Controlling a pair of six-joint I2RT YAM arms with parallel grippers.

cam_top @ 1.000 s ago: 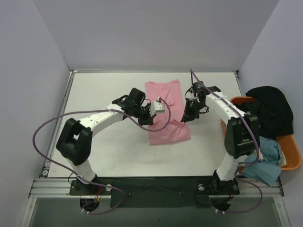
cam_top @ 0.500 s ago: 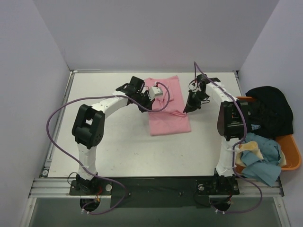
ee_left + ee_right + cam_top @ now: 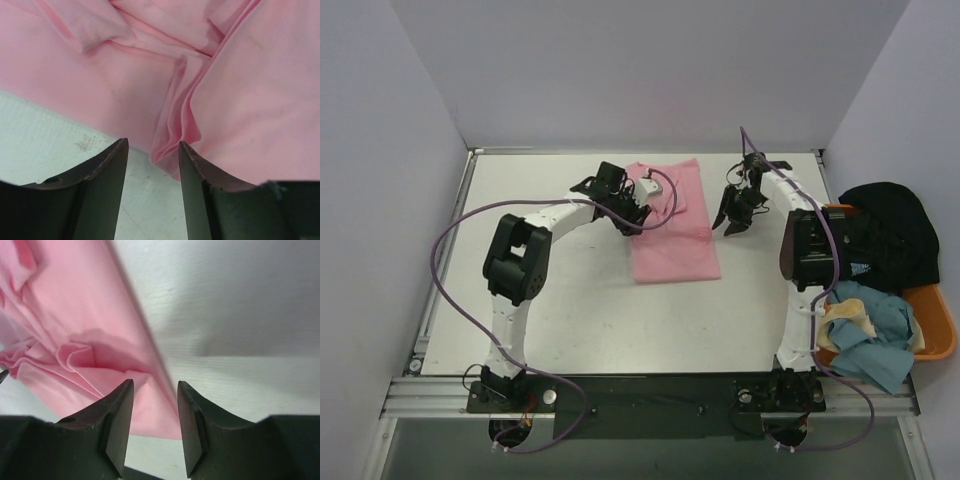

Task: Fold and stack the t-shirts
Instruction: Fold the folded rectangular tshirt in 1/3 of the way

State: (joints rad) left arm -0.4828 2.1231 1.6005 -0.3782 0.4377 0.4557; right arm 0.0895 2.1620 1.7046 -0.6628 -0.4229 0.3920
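Newly parted, left gripper (image 3: 151,147) and right gripper (image 3: 155,386) flank the pink t-shirt (image 3: 676,247).

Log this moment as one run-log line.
pink t-shirt: partly folded on table | left gripper: open, at its left edge | right gripper: open, at its right edge

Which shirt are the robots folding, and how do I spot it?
On the white table, look toward the far edge, right of centre. The pink t-shirt lies there. Only it is pink; the black shirt and blue shirt are heaped at the orange tub.
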